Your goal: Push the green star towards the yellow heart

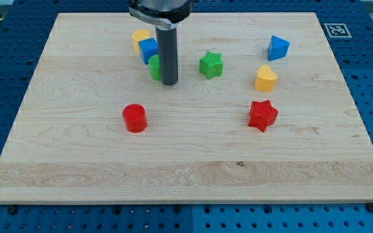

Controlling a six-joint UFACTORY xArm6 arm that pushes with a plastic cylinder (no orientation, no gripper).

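Fingers were absent from this rig: my arm ended in a plain dark rod, so nothing could spread, close or pinch, and only my tip [169,83] did the work.

Seen from the single camera view, my tip rested on the wooden board [76,188] toward the view's top, left of centre. It stood just beside a green block [154,67], which the rod partly hid, so its shape could not be made out. Above that block sat a blue block [149,48] and, behind it, a yellow block [140,37], the three bunched close together.

The green star [211,65] lay near my tip, on the view's right of it and slightly higher, with bare board between them. The yellow heart [265,78] lay farther to the view's right and a little lower, apart from the star. A blue block [278,48] of angular shape sat above the heart, a red star [263,115] below it, and a red cylinder [135,118] lay well apart toward the view's lower left.

By my judgement, the approach was in hand and contact was not yet made. The next move called for sliding rightward into the star's left side, slightly above its centre, so the shove would carry it right and a touch downward toward the heart.
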